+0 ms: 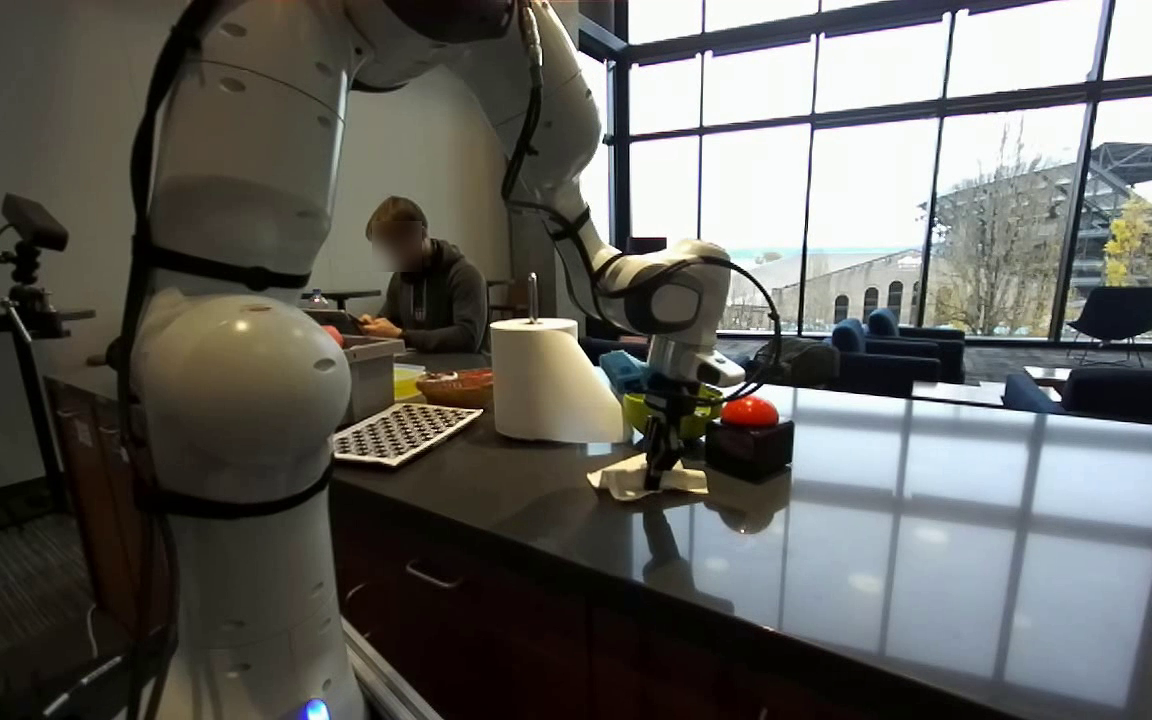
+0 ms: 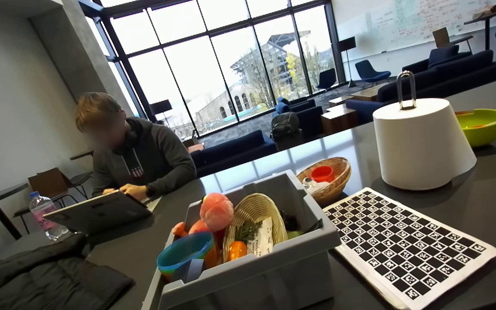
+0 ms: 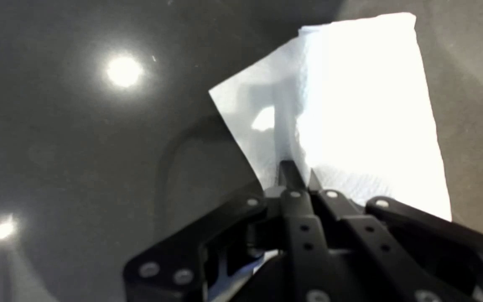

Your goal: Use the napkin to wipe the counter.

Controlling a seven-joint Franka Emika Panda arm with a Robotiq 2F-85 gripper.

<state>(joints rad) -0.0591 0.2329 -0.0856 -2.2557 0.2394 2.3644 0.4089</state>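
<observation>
The white napkin (image 1: 626, 480) lies on the dark, glossy counter (image 1: 886, 540), near its middle in an exterior view. My gripper (image 1: 654, 482) points down at it, with the fingertips at the counter surface. In the wrist view the napkin (image 3: 367, 109) spreads out beyond the fingers, with a folded ridge running to the jaws and a thinner flap to the left. The fingers (image 3: 302, 176) are nearly together, pinching the napkin's ridge between them. The part of the napkin under the gripper is hidden. Gripper and napkin are out of view in the other exterior frame.
A black box with a red button (image 1: 750, 440) stands close beside the gripper. A green bowl (image 1: 636, 412) and white cone-shaped object (image 1: 546, 390) stand behind. A checkered board (image 2: 407, 245), grey bin (image 2: 248, 284) and wicker basket (image 2: 338, 185) are farther along; a person sits behind.
</observation>
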